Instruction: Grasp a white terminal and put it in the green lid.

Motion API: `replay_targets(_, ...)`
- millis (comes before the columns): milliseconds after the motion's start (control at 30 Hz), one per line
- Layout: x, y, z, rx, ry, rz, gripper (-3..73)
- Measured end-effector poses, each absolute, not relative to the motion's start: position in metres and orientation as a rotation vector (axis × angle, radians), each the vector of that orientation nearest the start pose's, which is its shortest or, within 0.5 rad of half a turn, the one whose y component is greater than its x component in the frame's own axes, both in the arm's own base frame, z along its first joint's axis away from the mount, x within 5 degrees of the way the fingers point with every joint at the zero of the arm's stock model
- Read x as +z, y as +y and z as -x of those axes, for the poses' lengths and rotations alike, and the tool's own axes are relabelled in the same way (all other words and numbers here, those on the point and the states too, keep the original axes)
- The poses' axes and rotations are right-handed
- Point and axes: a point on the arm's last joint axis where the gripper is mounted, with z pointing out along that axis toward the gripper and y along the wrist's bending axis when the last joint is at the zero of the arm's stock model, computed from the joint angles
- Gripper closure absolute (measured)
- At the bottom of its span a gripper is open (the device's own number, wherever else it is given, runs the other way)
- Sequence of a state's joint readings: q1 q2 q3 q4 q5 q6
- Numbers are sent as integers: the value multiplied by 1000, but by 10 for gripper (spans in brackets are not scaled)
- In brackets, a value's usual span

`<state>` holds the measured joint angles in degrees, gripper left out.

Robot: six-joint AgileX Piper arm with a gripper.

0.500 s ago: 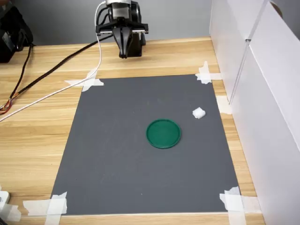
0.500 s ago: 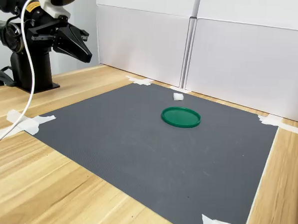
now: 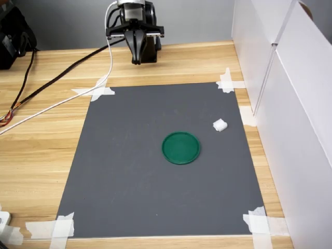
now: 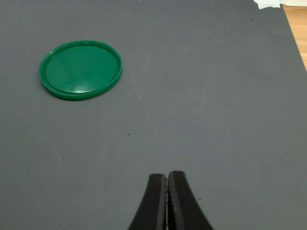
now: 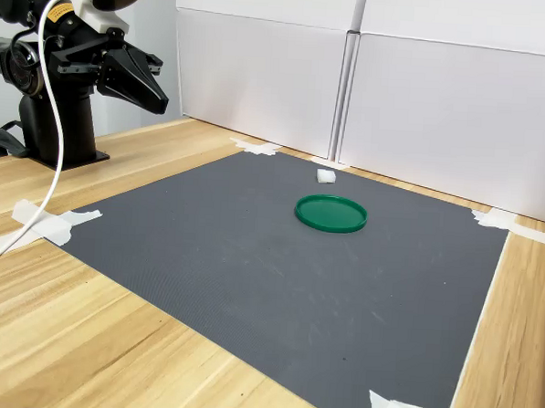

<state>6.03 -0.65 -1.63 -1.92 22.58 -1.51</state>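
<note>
A smooth round green lid (image 3: pixel 181 148) is lying on a matte grey mat (image 3: pixel 129 176) taped to a wooden table (image 3: pixel 41 135). A tiny, seemingly blocky white terminal (image 3: pixel 220 125) is sitting just beside it. The black gripper (image 3: pixel 136 60) is hovering apart, jaws pressed together.

white terminal (image 3: pixel 220 125): too small for detail | tool (image 4: pixel 167 178): base cut off (wrist view)

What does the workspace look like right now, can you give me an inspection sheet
Surface: grey mat taped at its corners onto a wooden table.
Job's things: white terminal on the mat beside the green lid, apart from it; lid empty.
Clutter: nothing seen.
Hand: hand shut, empty, raised near the mat's far edge in the first exterior view.
Cables: white cable and black cables across the table.
Surroundings: white panels along one side.
</note>
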Motion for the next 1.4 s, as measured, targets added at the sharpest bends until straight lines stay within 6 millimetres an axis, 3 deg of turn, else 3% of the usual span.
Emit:
replay_targets(133,193,4,-49,26,1847,137,716)
replay_targets(400,247,6,-61,32,1874,135,716)
replay_targets(667,291,13,-97,105,1995,102,716)
replay_targets(833,314,16,-130,76,2126,161,716)
replay_targets(1033,332,25,-174,52,2272,346,716)
replay_targets(1400,366,53,-236,39,2226,1030,716)
